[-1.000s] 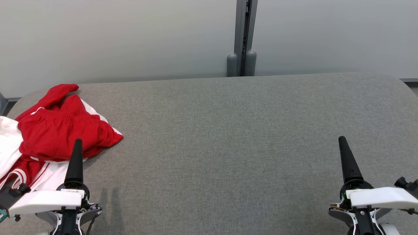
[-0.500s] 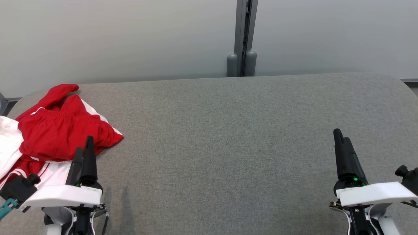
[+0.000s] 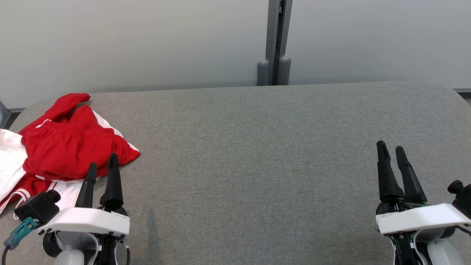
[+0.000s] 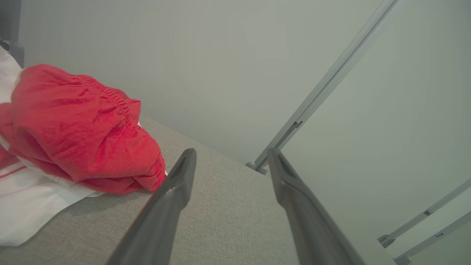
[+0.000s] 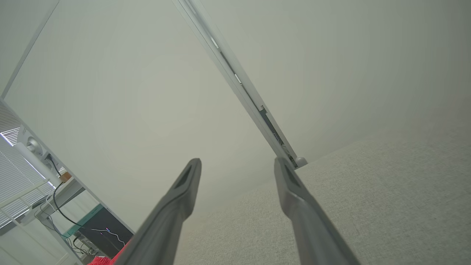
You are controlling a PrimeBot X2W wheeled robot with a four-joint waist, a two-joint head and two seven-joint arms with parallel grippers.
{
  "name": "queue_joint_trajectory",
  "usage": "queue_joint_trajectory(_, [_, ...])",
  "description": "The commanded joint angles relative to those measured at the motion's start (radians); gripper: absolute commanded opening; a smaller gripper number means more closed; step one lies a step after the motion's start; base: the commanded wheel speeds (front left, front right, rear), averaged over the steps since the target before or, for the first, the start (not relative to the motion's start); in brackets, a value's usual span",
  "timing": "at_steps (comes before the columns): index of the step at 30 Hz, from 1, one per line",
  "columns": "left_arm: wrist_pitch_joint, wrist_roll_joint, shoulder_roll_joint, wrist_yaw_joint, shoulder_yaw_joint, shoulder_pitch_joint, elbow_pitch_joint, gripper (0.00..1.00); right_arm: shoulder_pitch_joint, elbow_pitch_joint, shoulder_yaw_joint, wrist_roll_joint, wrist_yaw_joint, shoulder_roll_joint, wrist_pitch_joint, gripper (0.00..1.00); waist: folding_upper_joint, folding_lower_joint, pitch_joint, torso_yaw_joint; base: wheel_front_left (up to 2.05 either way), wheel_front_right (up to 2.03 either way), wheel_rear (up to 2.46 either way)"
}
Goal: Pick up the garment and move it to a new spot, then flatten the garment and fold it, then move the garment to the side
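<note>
Grey padded tabletop [image 3: 257, 147] holds the crumpled red garment [image 3: 70, 147] at its left end, lying over white cloth [image 3: 9, 162]. The left gripper [image 3: 102, 161], its 2 fingers spread and empty, hovers just beside the red hem. It should go in low and pinch red only, as the layers may be tangled. The right gripper [image 3: 390, 146], also spread, sits well apart

We count one red garment [image 3: 70, 147] lying on white cloth [image 3: 9, 165] with red stripes; whether that cloth is one piece or several we cannot tell. Grippers: two, the left gripper [image 3: 102, 160] and the right gripper [image 3: 390, 145], each with two dark fingers. One grey padded surface [image 3: 257, 147]. Two rounded grey caps [image 3: 262, 72] at one wall post [image 3: 276, 29].
</note>
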Motion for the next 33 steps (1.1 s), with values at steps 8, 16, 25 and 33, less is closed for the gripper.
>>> queue_joint_trajectory(8, [-0.041,0.109,0.008,0.014,-0.023,-0.008,-0.019,1.0,-0.004,-0.024,-0.019,-0.135,0.005,0.003,-0.019,1.0,0.0,-0.0001,0.003,0.0,0.0,0.0,0.0])
queue_joint_trajectory(16, [-0.071,0.186,0.009,0.02,-0.043,-0.007,-0.029,1.0,-0.006,-0.027,-0.017,-0.226,0.005,0.004,-0.031,1.0,0.0,-0.0001,0.007,0.001,0.0,0.0,0.0])
queue_joint_trajectory(25, [-0.1,0.264,0.009,0.029,-0.057,-0.009,-0.036,1.0,-0.011,-0.027,-0.014,-0.302,0.005,0.003,-0.04,1.0,0.0,-0.0001,0.014,0.004,0.0,0.0,0.0])
queue_joint_trajectory(33, [-0.125,0.337,0.01,0.042,-0.072,-0.009,-0.037,1.0,-0.013,-0.021,-0.02,-0.374,0.005,0.001,-0.049,1.0,0.0,-0.0001,0.014,0.004,0.0,0.0,0.0])
